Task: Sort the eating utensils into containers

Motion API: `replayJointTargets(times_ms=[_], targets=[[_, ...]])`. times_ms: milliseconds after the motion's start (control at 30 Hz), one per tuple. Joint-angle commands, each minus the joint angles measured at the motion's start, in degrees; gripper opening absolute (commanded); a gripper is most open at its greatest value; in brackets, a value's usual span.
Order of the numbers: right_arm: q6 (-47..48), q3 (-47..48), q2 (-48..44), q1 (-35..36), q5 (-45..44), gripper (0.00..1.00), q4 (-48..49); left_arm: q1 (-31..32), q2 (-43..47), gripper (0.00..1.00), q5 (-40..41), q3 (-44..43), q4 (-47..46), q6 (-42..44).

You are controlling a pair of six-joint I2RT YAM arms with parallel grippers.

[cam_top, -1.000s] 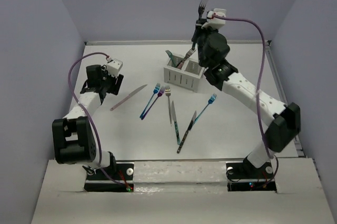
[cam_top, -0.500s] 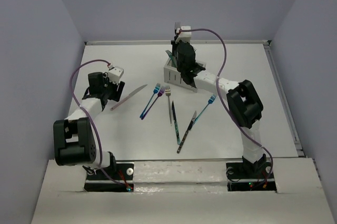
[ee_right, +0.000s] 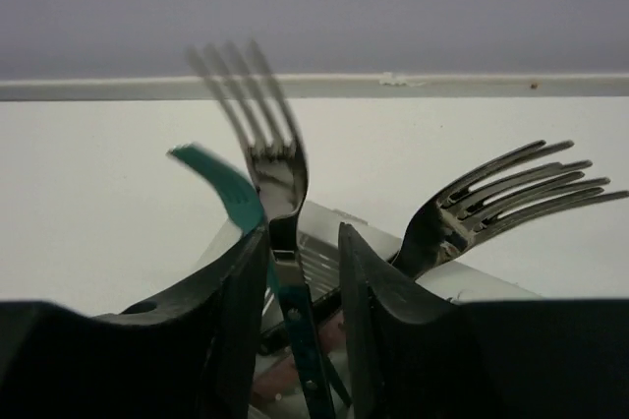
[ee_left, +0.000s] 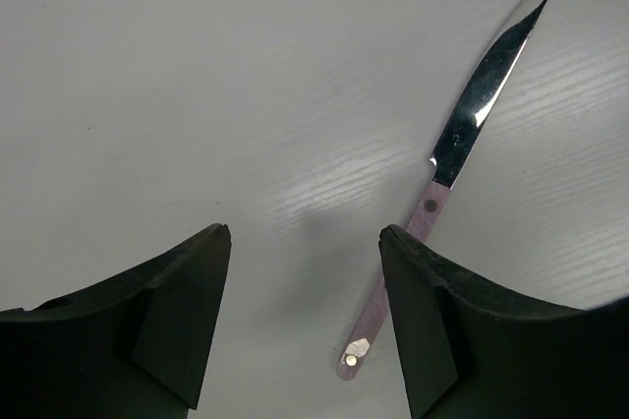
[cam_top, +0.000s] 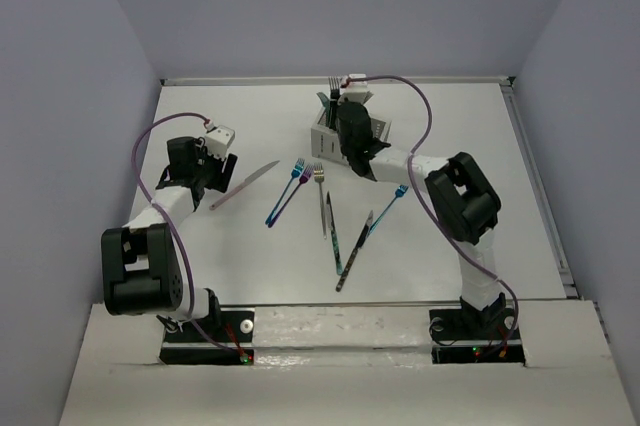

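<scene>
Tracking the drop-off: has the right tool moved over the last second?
Yes. The right tool, holding a fork, swung left and down over the caddy's left end.

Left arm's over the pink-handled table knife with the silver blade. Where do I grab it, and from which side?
Grip the pink-handled table knife by its handle, near the rivet, coming straight down from above. It lies flat on the white table, so the open left gripper must straddle the handle's narrow width; the blade is wider and tapers to a point.

Caddy (cam_top: 325, 142) behind loose forks (cam_top: 284, 193), knife (cam_top: 244, 185) leftmost
</scene>
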State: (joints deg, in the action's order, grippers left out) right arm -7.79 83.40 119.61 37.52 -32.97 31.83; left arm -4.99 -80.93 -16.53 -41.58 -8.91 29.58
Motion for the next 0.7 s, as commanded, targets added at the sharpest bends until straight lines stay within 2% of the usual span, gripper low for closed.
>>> replayJointTargets(times_ms=[0,33,100,167,333,367,500,667], targets=[[0.4,-1.5,-9.0,0.5,1.2,0.47,2.6,-0.5,1.7,0.75,-1.4,0.6,-1.6,-0.1],[0.8,-2.4,-10.3,0.5,1.2,0.52,2.4,-0.5,1.7,0.75,-1.6,0.7,-1.6,-0.1],[2.0,-3.1,-12.9,1.1,0.8,0.55,0.7,-0.4,1.8,0.75,-1.7,0.7,-1.6,-0.1],[2.2,-3.5,-17.4,1.7,0.3,0.58,-5.4,-0.5,2.0,0.75,-1.5,0.7,-1.6,-0.1],[-10.9,-8.0,-30.6,1.7,-2.5,0.6,-24.3,-0.5,2.5,0.75,-1.7,1.2,-1.6,0.2],[-13.2,-11.2,-32.6,1.7,-2.7,0.6,-30.4,-0.4,2.7,0.76,-1.7,1.4,-1.8,0.2],[-27.9,-20.0,-40.4,1.7,-3.5,0.59,-44.0,-0.4,2.9,0.76,-1.9,1.7,-2.2,0.0],[-37.0,-25.0,-41.6,1.7,0.0,0.6,-55.7,-0.4,3.6,0.76,-2.2,2.1,-2.4,-0.2]])
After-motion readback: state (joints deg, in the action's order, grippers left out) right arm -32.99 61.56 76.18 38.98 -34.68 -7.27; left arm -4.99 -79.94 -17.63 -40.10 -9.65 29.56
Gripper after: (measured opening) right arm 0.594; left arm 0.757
